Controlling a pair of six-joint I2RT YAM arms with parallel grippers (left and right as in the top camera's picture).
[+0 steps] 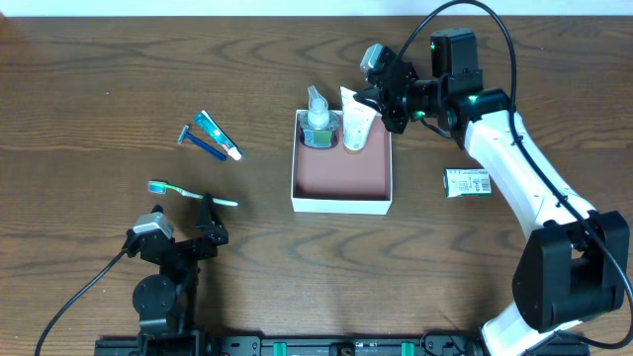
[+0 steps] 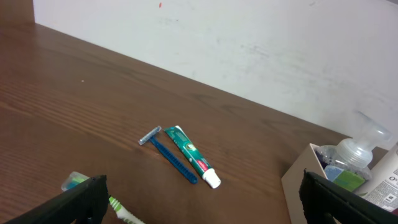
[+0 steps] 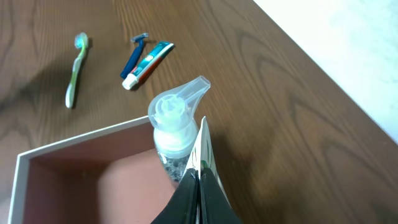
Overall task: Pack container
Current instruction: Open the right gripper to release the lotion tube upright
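Just below the right fingers (image 3: 219,205) — pinching a white tube (image 1: 356,126) — lies the container (image 3: 93,182); left fingers (image 2: 81,200) spread.

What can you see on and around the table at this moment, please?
container: one, white walls, pink-brown inside, table centre
pump bottle: one, clear, upright in the container's far-left corner
squeeze tube: one, white, in the container beside the bottle
toothpaste: one, green with white cap, left of the container
razor: one, blue, alongside the toothpaste
toothbrush: one, green, in front of the razor
packet: one, green and white, right of the container
table: one, dark brown wood
left gripper: one, black, jaws open, by the toothbrush
right gripper: one, black, jaws shut on the squeeze tube
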